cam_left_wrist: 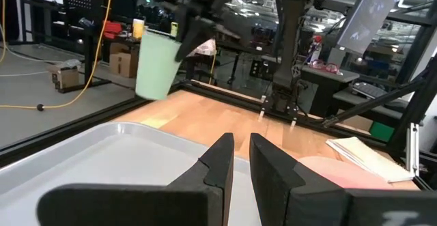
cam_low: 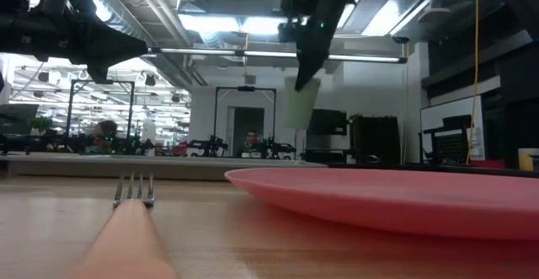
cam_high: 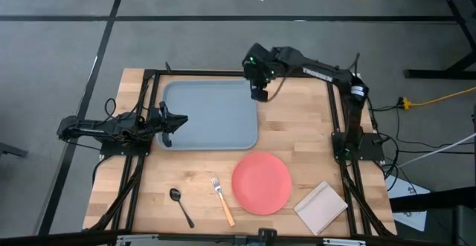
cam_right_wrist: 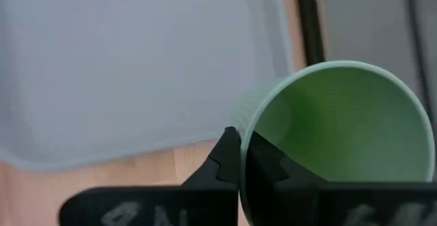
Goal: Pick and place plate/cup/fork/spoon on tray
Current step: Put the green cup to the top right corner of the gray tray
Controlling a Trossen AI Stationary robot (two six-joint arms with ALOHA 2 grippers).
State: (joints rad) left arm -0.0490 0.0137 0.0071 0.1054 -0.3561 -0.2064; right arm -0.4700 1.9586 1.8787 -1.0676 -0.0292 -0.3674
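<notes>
The pale green cup [cam_left_wrist: 156, 65] hangs in my right gripper [cam_high: 259, 90], in the air by the far right corner of the grey-blue tray [cam_high: 212, 116]. It also shows in the low view [cam_low: 301, 102]. My left gripper [cam_high: 169, 123] hovers slightly open and empty over the tray's left edge. The coral plate [cam_high: 262, 183] lies flat on the table near the tray's front edge. The orange-handled fork [cam_high: 222, 200] and the dark spoon [cam_high: 180, 205] lie left of the plate. My right gripper pinches the cup's wall at its rim [cam_right_wrist: 240, 151], with one finger [cam_right_wrist: 263, 161] inside the cup and one [cam_right_wrist: 229, 154] outside. The fingers come from above, pointing down. The cup hangs below them, nearly upright with its mouth up, lifted clear of the table and tray.
A tan folded napkin lies at the near right corner of the table, right of the plate. Dark frame rails [cam_high: 338, 112] run along the table's left and right sides. Bare wood lies between the tray and the right rail.
</notes>
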